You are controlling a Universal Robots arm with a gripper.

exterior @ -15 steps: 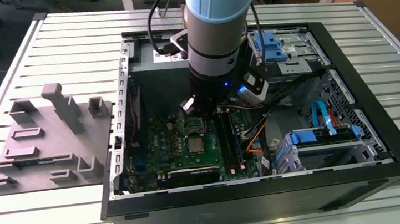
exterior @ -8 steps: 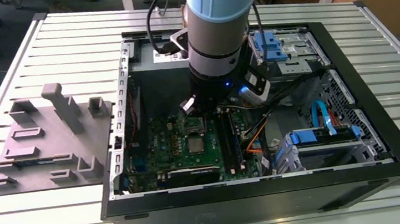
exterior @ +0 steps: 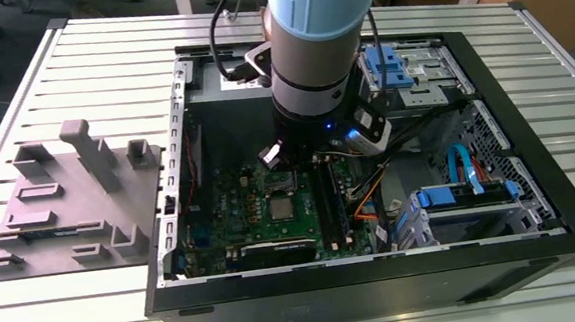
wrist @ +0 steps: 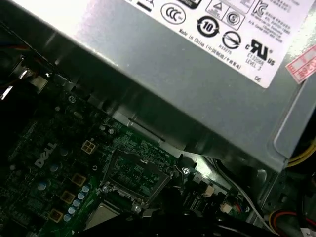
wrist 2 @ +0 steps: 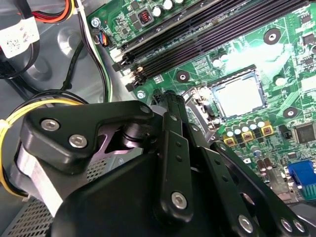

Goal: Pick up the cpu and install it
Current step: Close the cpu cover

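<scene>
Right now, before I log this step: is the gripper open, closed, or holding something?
The gripper: closed, holding nothing; the cpu lies on the green board, apart from it.

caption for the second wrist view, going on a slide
Wrist camera looking down at the cpu lying in its socket on the green motherboard, black memory slots alongside.

Small, flat, square cpu point(wrist 2: 240, 96), pale silver-grey metal top facing up. Seated level inside the dark-framed socket point(wrist 2: 232, 77), uncovered. Near the middle of the green board point(exterior: 234, 207), well apart from its corners, somewhat nearer the edge with the long black slots point(wrist 2: 197, 29).
</scene>
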